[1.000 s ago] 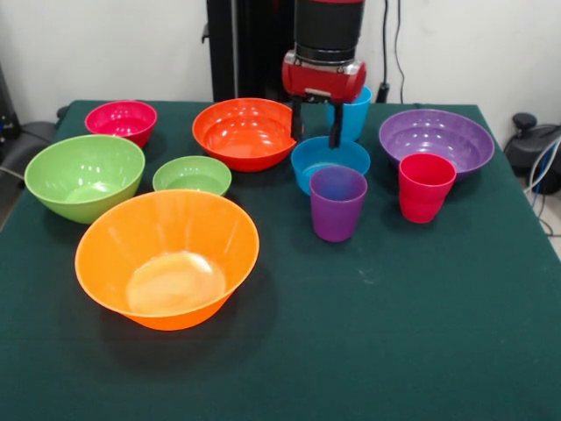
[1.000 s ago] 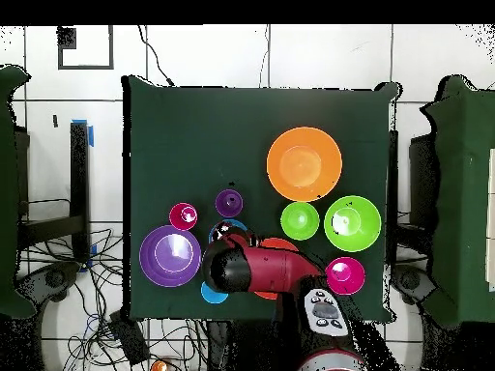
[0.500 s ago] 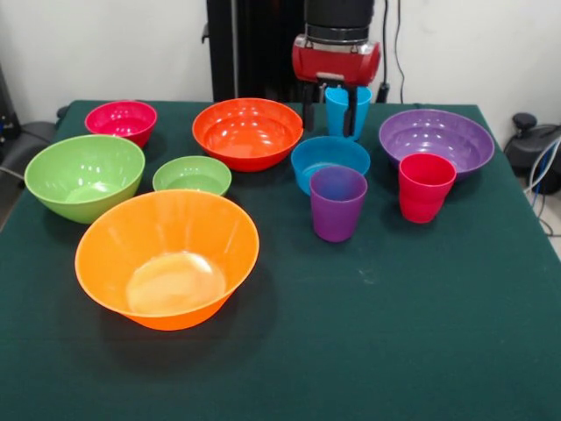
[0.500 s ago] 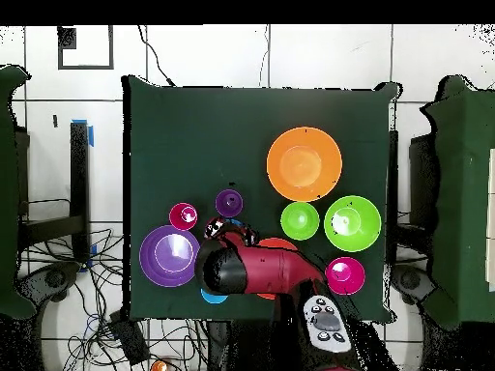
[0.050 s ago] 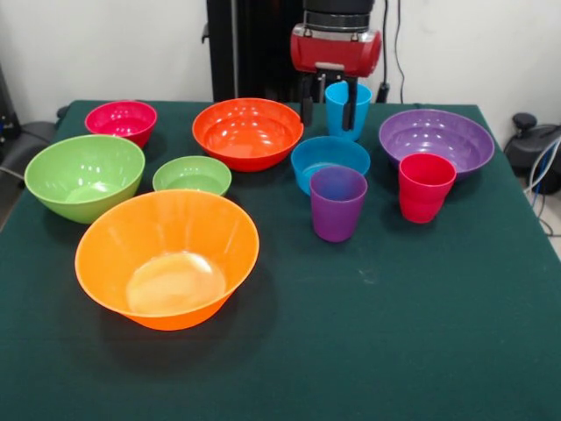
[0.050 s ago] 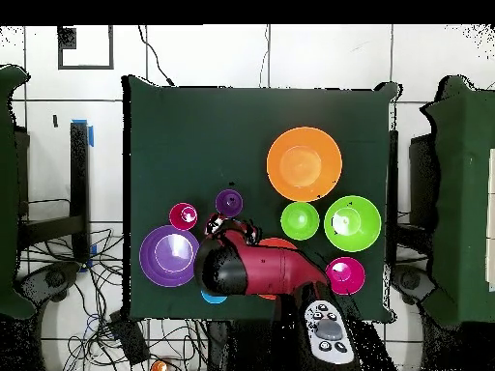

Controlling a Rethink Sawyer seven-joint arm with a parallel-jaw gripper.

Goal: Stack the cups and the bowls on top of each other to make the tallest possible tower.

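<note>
Just above the sky blue cup (image 5: pixel 348 109), the gripper (image 5: pixel 328 107) is seen with fingers spread, one finger overlapping the cup's front and the other to its left. Nearer the table's (image 5: pixel 421 333) middle, the small blue bowl (image 5: pixel 330 161) is found, with the purple cup (image 5: pixel 337 203) in front of it.

My arm (image 5: pixel 337 17) is a black cylinder ending in a glossy red wrist housing (image 5: pixel 337 51) with a silver band; two thin black fingers (image 5: pixel 349 103) hang beneath it.
</note>
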